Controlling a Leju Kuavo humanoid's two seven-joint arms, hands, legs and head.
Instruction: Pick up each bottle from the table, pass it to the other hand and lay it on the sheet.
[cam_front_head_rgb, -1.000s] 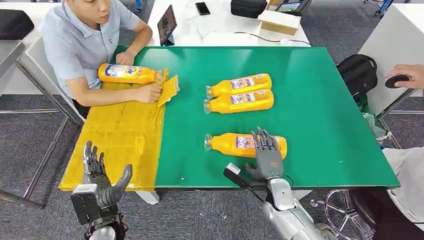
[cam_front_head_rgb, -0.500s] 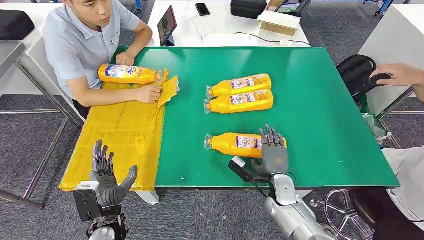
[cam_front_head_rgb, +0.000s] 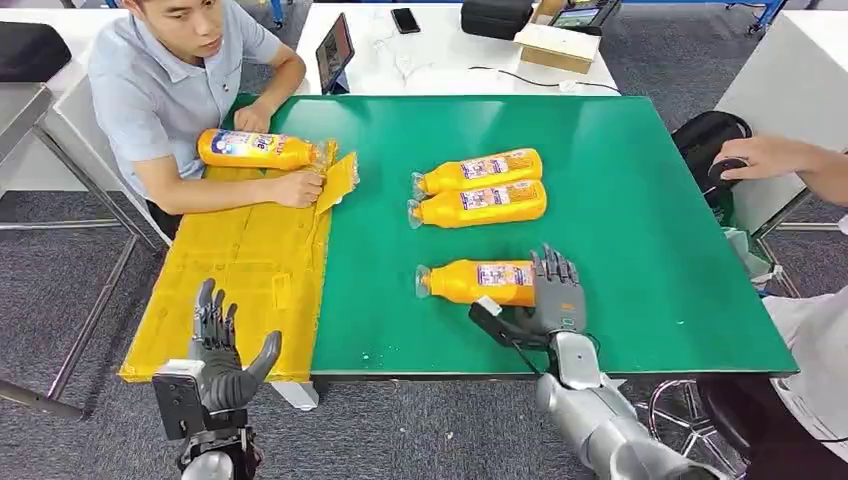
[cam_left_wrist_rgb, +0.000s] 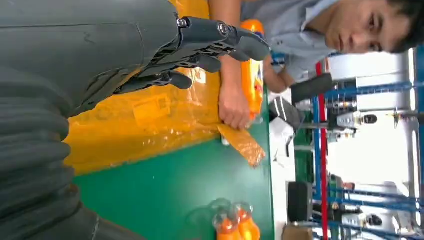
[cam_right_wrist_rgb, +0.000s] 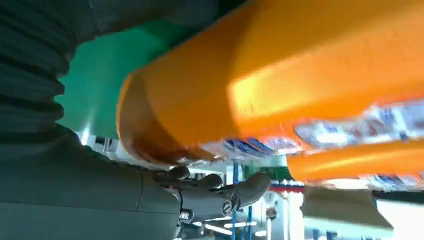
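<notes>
Right now, seen from the robot's head, the green counter (cam_front_head_rgb: 640, 200) has three orange bottles lying on it. Two bottles (cam_front_head_rgb: 478, 187) lie side by side in the middle of the frame. The nearest bottle (cam_front_head_rgb: 475, 282) lies lower down, just right of the middle. The right hand (cam_front_head_rgb: 553, 300) sits at the thick bottom end of that bottle, with its fingers over it and its thumb below it. I cannot tell from here if it has squeezed tight. At the lower left of the frame, the left hand (cam_front_head_rgb: 222, 355) is raised with fingers apart and nothing in it, near the close edge of the yellow sheet (cam_front_head_rgb: 240, 270). A person (cam_front_head_rgb: 170, 90) at the upper left rests a hand on the far end of the sheet, next to one more bottle (cam_front_head_rgb: 255, 148).

From the left wrist, the left hand's fingers (cam_left_wrist_rgb: 210, 42) are spread in the air over the sheet, holding nothing.

From the right wrist, the nearest bottle fills the frame, very close to the palm. The thumb (cam_right_wrist_rgb: 215, 192) is under it, not pressing on it that I can see.

I think the robot is at the picking-up step. Next it should close around the bottle, lift it, and bring it across to the waiting left hand.
</notes>
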